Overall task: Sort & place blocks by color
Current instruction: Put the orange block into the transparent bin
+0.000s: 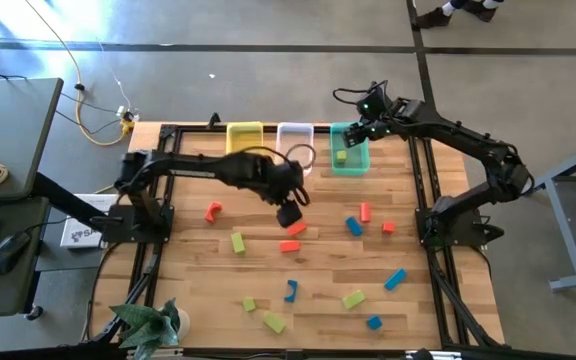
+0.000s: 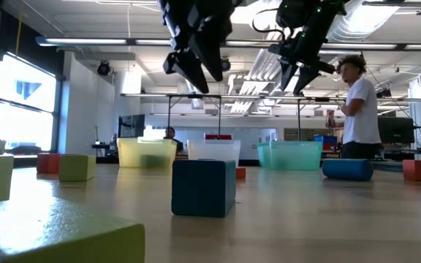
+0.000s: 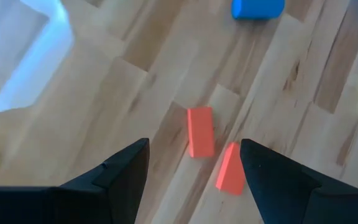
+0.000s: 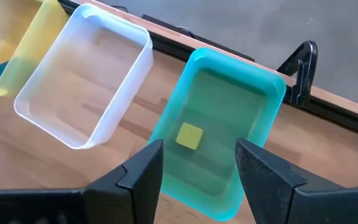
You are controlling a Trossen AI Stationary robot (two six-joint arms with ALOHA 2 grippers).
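Small blocks in blue, red-orange and yellow-green lie scattered flat on the wooden table (image 1: 318, 270). My left gripper (image 1: 288, 213) hangs open above mid-table. In the left wrist view my left gripper (image 3: 194, 146) has two red-orange blocks (image 3: 201, 132) (image 3: 230, 168) below it, between the finger lines, untouched. My right gripper (image 1: 360, 128) is open and raised over the teal bin (image 1: 349, 168) at the far edge. In the right wrist view my right gripper (image 4: 197, 144) looks down on one yellow-green block (image 4: 190, 135) lying on that bin's floor.
The yellow bin (image 1: 245, 127), the clear bin (image 1: 295, 128) and the teal bin stand in a row at the far edge. Loose blocks spread over the middle and near half of the table. A plant (image 1: 148, 322) sits at the near left corner. A person (image 2: 358, 109) stands beyond the table.
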